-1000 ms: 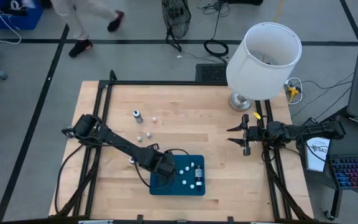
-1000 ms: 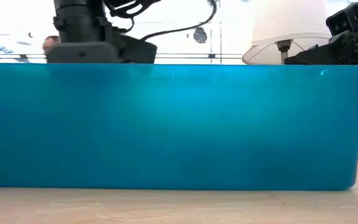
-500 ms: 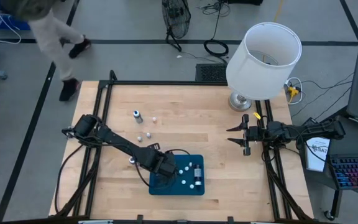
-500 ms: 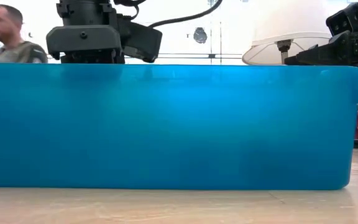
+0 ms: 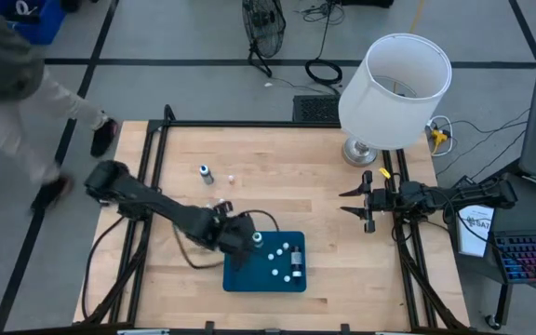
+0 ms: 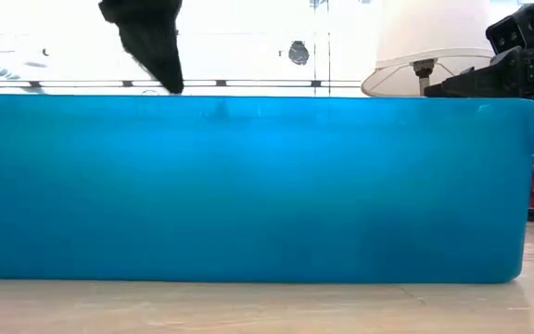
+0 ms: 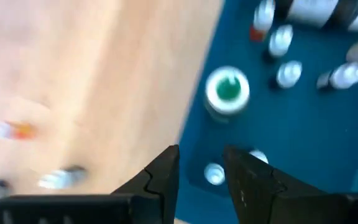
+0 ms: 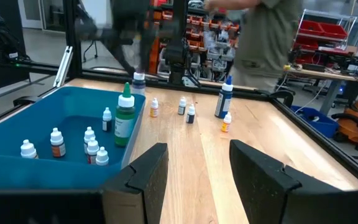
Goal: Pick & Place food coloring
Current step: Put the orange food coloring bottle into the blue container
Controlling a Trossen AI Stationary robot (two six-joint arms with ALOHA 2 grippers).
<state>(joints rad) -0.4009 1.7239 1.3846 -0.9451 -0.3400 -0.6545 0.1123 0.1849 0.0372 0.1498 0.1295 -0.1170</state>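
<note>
The food coloring bottles are tiny and white-capped. Several stand in the blue tray point(image 5: 266, 279), among them a green one point(image 7: 227, 91) point(image 8: 125, 120). A few more point(image 5: 206, 172) point(image 8: 227, 96) stand on the wood toward the table's far left. My left gripper point(image 5: 247, 239) point(image 7: 201, 152) hovers open over the tray's left edge, with one white cap point(image 7: 214, 174) showing below the gap between its fingers. In the low view, my left gripper point(image 6: 151, 42) shows above the tray wall point(image 6: 248, 186). My right gripper point(image 5: 366, 207) point(image 8: 197, 180) waits open at the table's right edge.
A big white lamp point(image 5: 394, 88) stands at the far right corner. A person point(image 5: 7, 93) walks past the table's left side, and a person point(image 8: 266, 37) shows beyond the table in the right wrist view. Bare wood lies between the tray and my right gripper.
My left gripper has risen from low in the tray's left part and tipped; in the low view only a slanted dark tip remains above the wall. A white-and-green bottle now shows in the tray's far-left corner where the gripper stood. The person has walked along the left side.
</note>
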